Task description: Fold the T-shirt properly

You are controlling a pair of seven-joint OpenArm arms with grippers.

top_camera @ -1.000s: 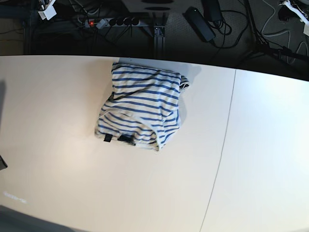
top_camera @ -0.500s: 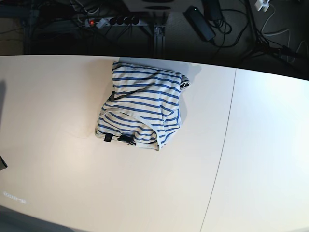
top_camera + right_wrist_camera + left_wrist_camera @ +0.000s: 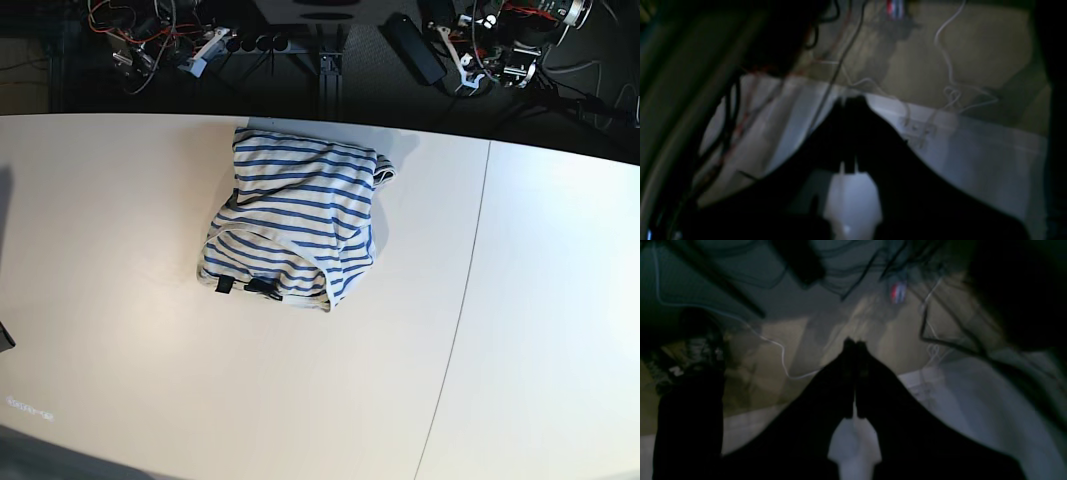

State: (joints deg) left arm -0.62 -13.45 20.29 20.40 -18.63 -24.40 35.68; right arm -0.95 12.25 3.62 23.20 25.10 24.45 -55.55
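A white table (image 3: 120, 300) fills the base view, its far edge meeting a dark floor strewn with cables. At the top left edge, the right arm (image 3: 165, 45) is only partly in frame, a tangle of wires and white parts. Left of centre on the table lies the T-shirt (image 3: 295, 215), white with thin blue stripes, folded into a compact bundle with a small dark tag at its near edge. A seam (image 3: 465, 300) runs down the table to its right. At the top right, the left arm (image 3: 495, 40) is likewise cut off. Both wrist views are dark and blurred: the left gripper (image 3: 853, 343) and the right gripper (image 3: 850, 98) each show as black silhouettes, jaws pressed together, holding nothing.
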